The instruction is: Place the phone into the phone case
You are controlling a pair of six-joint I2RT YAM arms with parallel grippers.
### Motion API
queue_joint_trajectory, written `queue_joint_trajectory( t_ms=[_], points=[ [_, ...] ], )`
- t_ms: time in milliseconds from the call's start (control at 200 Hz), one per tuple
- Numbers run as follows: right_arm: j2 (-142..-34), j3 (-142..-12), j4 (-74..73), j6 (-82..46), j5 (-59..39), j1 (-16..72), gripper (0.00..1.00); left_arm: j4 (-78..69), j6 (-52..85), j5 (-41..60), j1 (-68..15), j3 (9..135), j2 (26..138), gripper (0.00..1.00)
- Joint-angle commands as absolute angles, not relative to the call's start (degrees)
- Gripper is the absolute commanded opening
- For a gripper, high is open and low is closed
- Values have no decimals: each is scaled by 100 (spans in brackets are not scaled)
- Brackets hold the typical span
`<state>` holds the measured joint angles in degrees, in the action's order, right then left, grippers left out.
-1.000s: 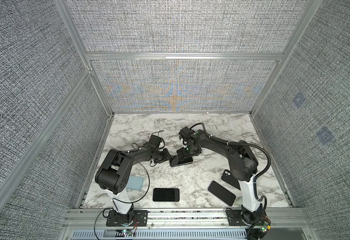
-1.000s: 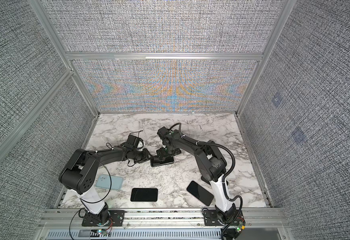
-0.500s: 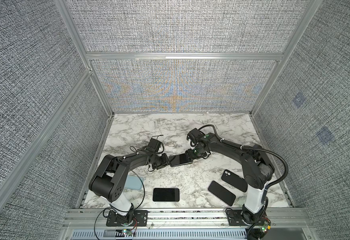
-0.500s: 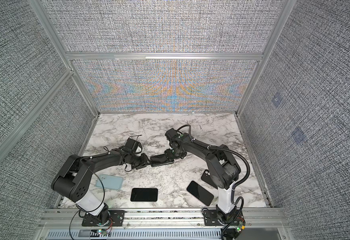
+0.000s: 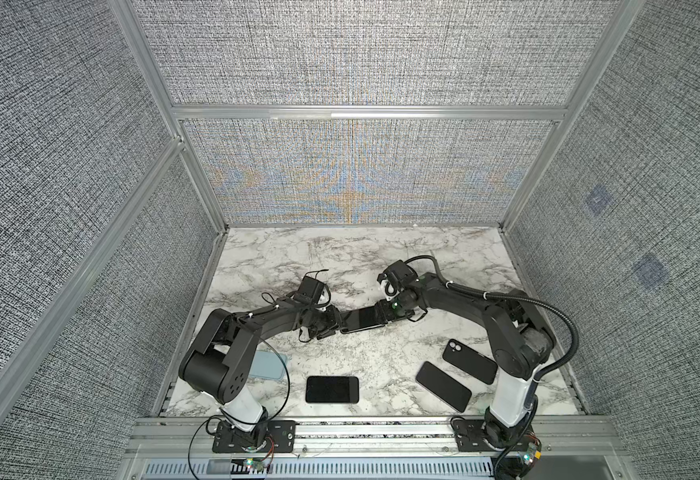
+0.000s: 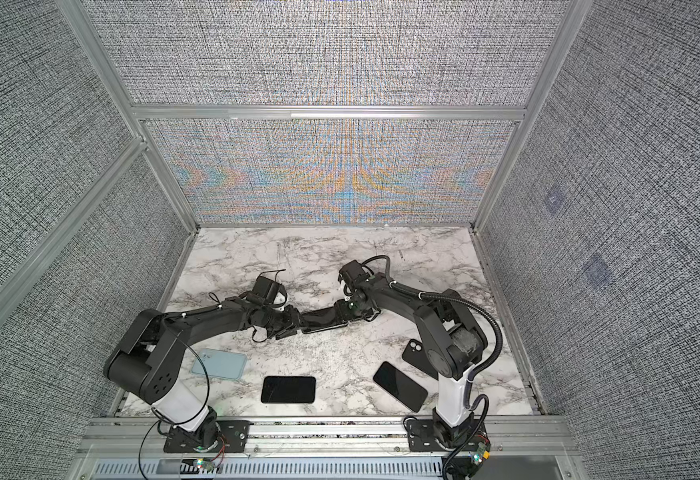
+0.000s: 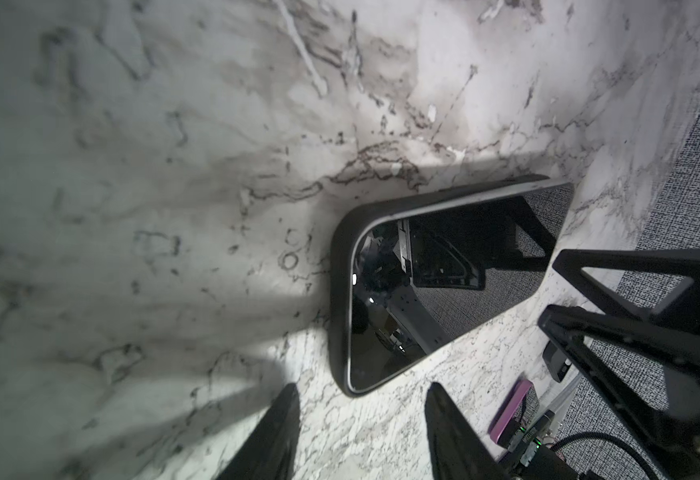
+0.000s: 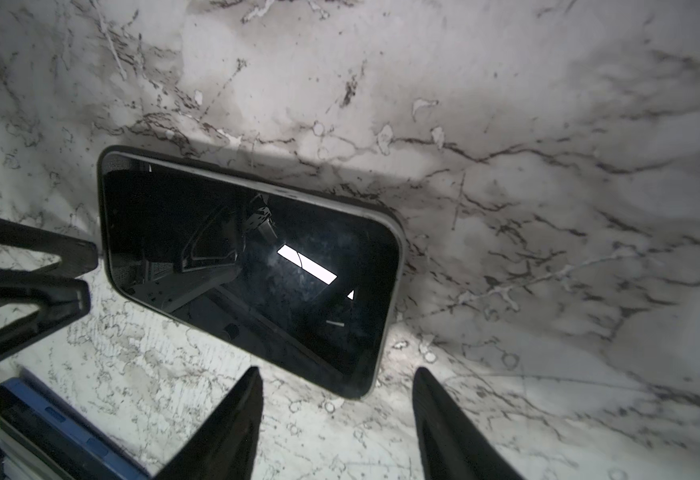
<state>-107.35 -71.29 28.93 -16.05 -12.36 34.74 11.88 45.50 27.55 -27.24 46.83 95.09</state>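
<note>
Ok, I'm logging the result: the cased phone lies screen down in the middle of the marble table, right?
No: the cased phone lies screen up, not down, in the middle of the marble table; both wrist views show its glossy screen.

Grey woven fabric walls (image 5: 90, 124) on three sides, aluminium frame (image 5: 364, 112), white grey-veined marble counter (image 5: 340, 249), even light.

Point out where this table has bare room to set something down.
Free: the back strip of the marble table, from the cased phone to the back wall; also the patch between it and the front black phone. Crowded: front right, two black phone-shaped pieces beside the right arm; front left, the light blue case.
</note>
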Motion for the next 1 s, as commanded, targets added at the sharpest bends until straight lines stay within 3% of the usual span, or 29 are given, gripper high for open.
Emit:
queue_joint_trajectory(
  t_ms=[0,505,990],
  points=[
    [-10762,-7142,2839,-1531,-1329,3454,58,1038,4610,2769,-2725,4725,9552,51],
    [-10803,-7068,2904,-1591,-1529,3489,42,1235,4359,2711,-2726,4921,9761,51],
    [-10774,-6957,2771,-1723,-1591,3698,34,1141,4363,2677,-2729,4886,9781,51]
  ],
)
